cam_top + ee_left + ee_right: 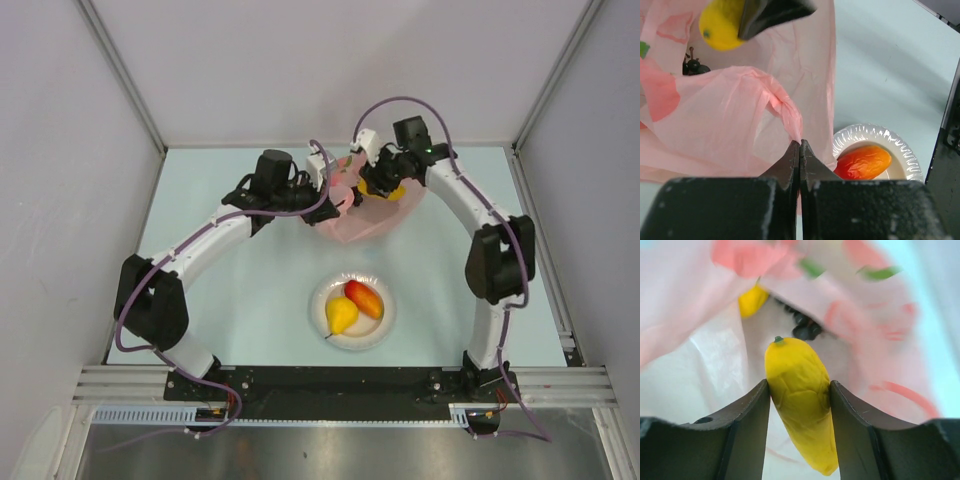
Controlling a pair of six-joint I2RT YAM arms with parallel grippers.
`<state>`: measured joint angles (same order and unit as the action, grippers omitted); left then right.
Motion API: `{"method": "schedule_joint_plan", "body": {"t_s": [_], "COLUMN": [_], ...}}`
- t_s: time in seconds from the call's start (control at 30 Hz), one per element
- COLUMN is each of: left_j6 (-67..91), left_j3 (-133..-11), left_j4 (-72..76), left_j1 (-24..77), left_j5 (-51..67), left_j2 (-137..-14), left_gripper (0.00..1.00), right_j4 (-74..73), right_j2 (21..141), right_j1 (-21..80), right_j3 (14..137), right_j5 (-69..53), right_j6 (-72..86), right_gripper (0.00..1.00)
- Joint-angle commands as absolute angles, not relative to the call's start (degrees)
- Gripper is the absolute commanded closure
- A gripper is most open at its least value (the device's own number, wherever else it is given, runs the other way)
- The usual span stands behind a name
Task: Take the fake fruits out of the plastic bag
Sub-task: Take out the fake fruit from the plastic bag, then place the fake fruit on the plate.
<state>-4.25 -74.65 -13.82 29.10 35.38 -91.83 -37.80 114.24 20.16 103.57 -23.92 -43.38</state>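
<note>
Right wrist showing my right gripper point(800, 385) clamping a yellow fruit point(796, 410) near grapes point(805, 329), left wrist showing my left gripper point(800, 146) pinching the bag point(725, 120), only overhead showing the pear point(340, 315).

Overhead, two wrist close-ups on bag point(366, 224)

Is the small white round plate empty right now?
No, the small white round plate holds a yellow plastic pear and a red-orange plastic fruit.

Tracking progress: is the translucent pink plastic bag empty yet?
Not empty. A dark purple grape bunch and a small yellow fruit lie inside the pink bag; the right gripper grips a long yellow fruit.
</note>
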Motion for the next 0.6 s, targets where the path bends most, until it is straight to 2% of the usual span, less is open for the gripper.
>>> {"method": "schedule_joint_plan", "body": {"t_s": [0.0,0.1,0.23,0.4,0.57], "left_j6": [-2.0,-0.9,-0.4,-0.4,4.6], "left_j3": [-74.6,-74.5,-74.7,-75.0,-73.7], "left_j4": [-10.4,-9.7,-9.1,-9.0,-6.9], "left_j1": [28.9,28.9,28.9,28.8,28.8], "left_j5": [35.6,35.6,35.0,34.2,34.8], "left_j2": [-91.4,-91.8,-91.9,-92.0,-91.9], "left_gripper": [1.00,1.00,1.00,1.00,1.00], "right_j4": [-30.8,-30.4,-36.8,-42.6,-41.4], "right_j2": [102.9,97.6,91.0,78.0,70.3], "right_j1": [19.8,20.2,23.5,31.7,35.1], "right_j3": [99.5,96.7,92.3,78.6,63.8], "right_j5": [-25.8,-27.5,-30.3,-30.0,-30.1], "right_j6": [-34.5,-31.4,-32.2,-38.7,-41.8], "right_gripper": [0.73,0.73,0.73,0.73,0.71]}}
